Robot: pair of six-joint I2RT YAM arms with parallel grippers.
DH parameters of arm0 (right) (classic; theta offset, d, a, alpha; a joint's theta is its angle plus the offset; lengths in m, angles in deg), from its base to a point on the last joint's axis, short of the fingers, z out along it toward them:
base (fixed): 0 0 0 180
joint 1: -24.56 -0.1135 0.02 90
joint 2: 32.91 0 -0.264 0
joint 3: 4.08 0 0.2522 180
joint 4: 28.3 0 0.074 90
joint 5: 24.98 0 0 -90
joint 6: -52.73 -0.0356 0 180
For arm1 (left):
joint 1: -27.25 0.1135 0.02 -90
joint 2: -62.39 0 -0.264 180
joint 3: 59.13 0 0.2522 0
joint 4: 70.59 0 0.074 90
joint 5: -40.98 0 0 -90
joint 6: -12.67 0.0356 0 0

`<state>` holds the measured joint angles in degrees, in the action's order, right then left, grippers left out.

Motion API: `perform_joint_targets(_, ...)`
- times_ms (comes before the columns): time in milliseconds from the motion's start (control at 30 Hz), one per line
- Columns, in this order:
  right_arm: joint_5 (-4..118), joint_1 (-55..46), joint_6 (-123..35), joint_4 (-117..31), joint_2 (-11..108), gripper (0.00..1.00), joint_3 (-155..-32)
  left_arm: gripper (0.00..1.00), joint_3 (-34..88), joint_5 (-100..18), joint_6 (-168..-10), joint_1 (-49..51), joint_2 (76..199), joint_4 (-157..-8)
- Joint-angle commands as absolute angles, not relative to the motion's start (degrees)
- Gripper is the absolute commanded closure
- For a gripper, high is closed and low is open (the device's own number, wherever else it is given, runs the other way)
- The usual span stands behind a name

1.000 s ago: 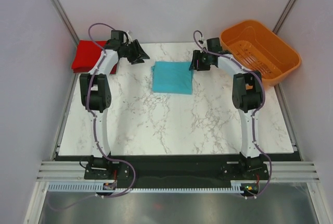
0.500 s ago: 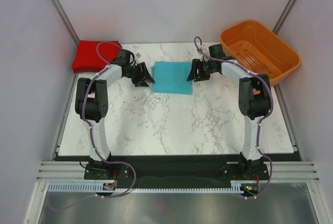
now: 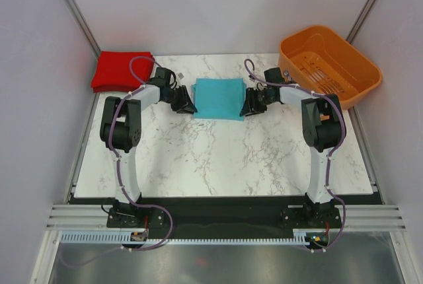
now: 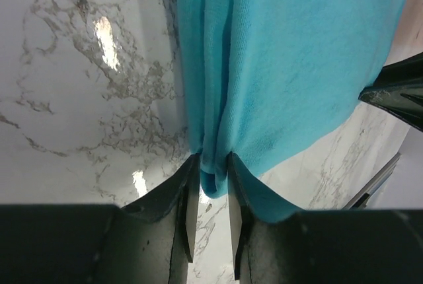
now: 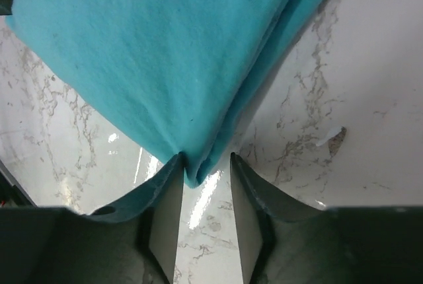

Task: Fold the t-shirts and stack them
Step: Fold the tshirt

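Note:
The teal-blue t-shirt (image 3: 219, 98) lies folded into a rectangle at the back middle of the marble table. My left gripper (image 3: 190, 104) is low at its near left corner. In the left wrist view that gripper (image 4: 210, 162) is shut on a bunched fold of the teal t-shirt (image 4: 291, 66). My right gripper (image 3: 246, 107) is at the near right corner. Its jaws (image 5: 206, 158) stand open around the tip of the teal cloth (image 5: 152, 46), which touches only one finger. The red t-shirt (image 3: 117, 71) lies folded at the back left corner.
An orange slotted basket (image 3: 304, 34) stands at the back right, partly off the table. Grey walls close in the left, right and back sides. Both arms stretch forward along the table's sides from their bases at the near edge.
Both arms moved from beside the teal t-shirt's far corners to its near corners. Both pairs of jaws narrowed, and the left one has taken hold of the cloth.

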<state>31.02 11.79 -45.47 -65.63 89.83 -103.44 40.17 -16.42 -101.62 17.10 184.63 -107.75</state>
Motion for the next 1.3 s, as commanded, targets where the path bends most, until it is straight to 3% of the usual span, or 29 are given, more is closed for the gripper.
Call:
perform_joint_targets(0,31.26,11.64,-45.35,-62.46,88.82,0.67,-100.20,0.70,39.10,-17.29,-99.92,16.97,184.38,-106.41)
perform_joint_targets(33,32.14,11.64,-45.70,-61.93,88.47,0.85,-99.58,0.70,38.83,-17.29,-99.92,17.06,184.30,-106.41)
perform_joint_targets(100,32.76,11.64,-45.62,-60.79,88.03,1.00,-97.48,0.70,37.43,-17.29,-99.92,17.06,183.60,-106.41)
perform_joint_targets(233,33.55,11.55,-46.49,-59.99,87.07,1.00,-95.71,0.70,34.88,-17.29,-99.92,16.53,181.49,-106.41)
perform_joint_targets(267,33.81,11.64,-46.76,-59.82,86.80,1.00,-95.27,0.98,34.18,-27.90,-105.83,16.45,181.14,-110.24)
perform_joint_targets(500,34.07,10.77,-49.04,-56.83,82.85,1.00,-89.30,0.97,32.06,-26.25,-106.24,15.31,177.18,-110.54)
perform_joint_targets(567,34.51,10.76,-50.62,-55.87,81.97,0.85,-88.33,0.90,31.72,-26.17,-106.86,15.21,175.69,-110.63)
perform_joint_targets(633,35.13,10.85,-51.24,-56.73,81.18,0.70,-87.89,0.75,31.71,-26.95,-107.39,15.30,174.02,-110.80)
perform_joint_targets(700,35.75,10.94,-51.33,-58.14,80.30,0.62,-88.41,0.62,32.85,-28.18,-107.30,15.39,171.73,-112.72)
perform_joint_targets(733,35.84,10.94,-51.24,-59.71,79.08,0.57,-88.67,0.62,33.72,-28.19,-107.30,15.56,171.21,-112.74)
perform_joint_targets(900,36.02,10.76,-53.43,-63.50,75.20,0.55,-93.05,0.59,41.11,-23.19,-106.59,16.44,169.10,-116.61)
perform_joint_targets(1000,30.94,9.89,-54.75,-64.39,75.63,0.79,-97.81,0.59,46.02,-18.27,-107.03,16.44,169.70,-116.52)
perform_joint_targets(1033,30.13,9.45,-55.19,-64.47,76.77,0.99,-99.04,0.60,47.52,-16.78,-107.30,16.53,171.53,-116.34)
perform_joint_targets(1267,22.93,4.09,-58.97,-62.64,86.52,1.00,-110.72,0.72,56.76,-13.07,-109.41,16.27,181.47,-115.29)
